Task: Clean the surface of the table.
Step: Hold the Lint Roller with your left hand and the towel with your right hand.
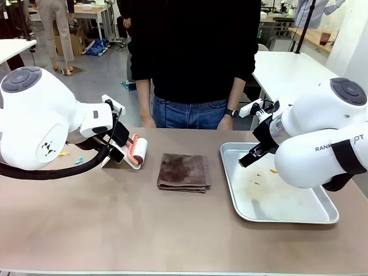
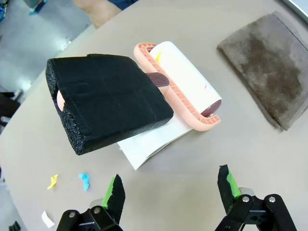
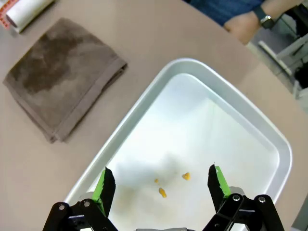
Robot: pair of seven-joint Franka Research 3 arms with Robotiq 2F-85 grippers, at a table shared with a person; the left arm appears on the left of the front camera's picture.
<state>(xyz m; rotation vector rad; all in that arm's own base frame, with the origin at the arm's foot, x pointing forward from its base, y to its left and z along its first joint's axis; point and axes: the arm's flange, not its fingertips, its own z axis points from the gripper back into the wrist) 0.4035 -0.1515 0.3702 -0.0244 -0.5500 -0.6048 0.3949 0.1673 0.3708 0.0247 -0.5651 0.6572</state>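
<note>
**Both claws spread wide above a table with scraps on it**

The left gripper (image 2: 171,185) is hanging closest to the lens in the left wrist view, its green-padded fingers spread wide and holding nothing. Just beyond it, towards 12 o'clock, a lint roller (image 2: 190,84) is lying on a white stand on the table (image 1: 144,230). Its white roll is sitting in a pink frame and its handle is wrapped in a thick black foam block (image 2: 106,101). At 9 o'clock of the claw, a yellow scrap (image 2: 53,181) and a blue scrap (image 2: 84,181) are lying on the bare top, near each other but apart.

The right gripper (image 3: 161,177) is hovering over a silver tray (image 3: 255,122), its fingers likewise parted and gripping nothing. A few orange crumbs (image 3: 185,176) are lying on the tray floor between the fingertips.

Seen from the front, the taupe table is stretching across the whole width of the picture. A folded brown cloth (image 1: 184,171) is lying flat near its middle. The roller is resting at 9 o'clock of the cloth, and the tray is sitting at 3 o'clock of it, apart from it. A person in a dark top and jeans is standing at 12 o'clock, at the far edge, with both hands (image 1: 225,122) hanging down by the table.
</note>
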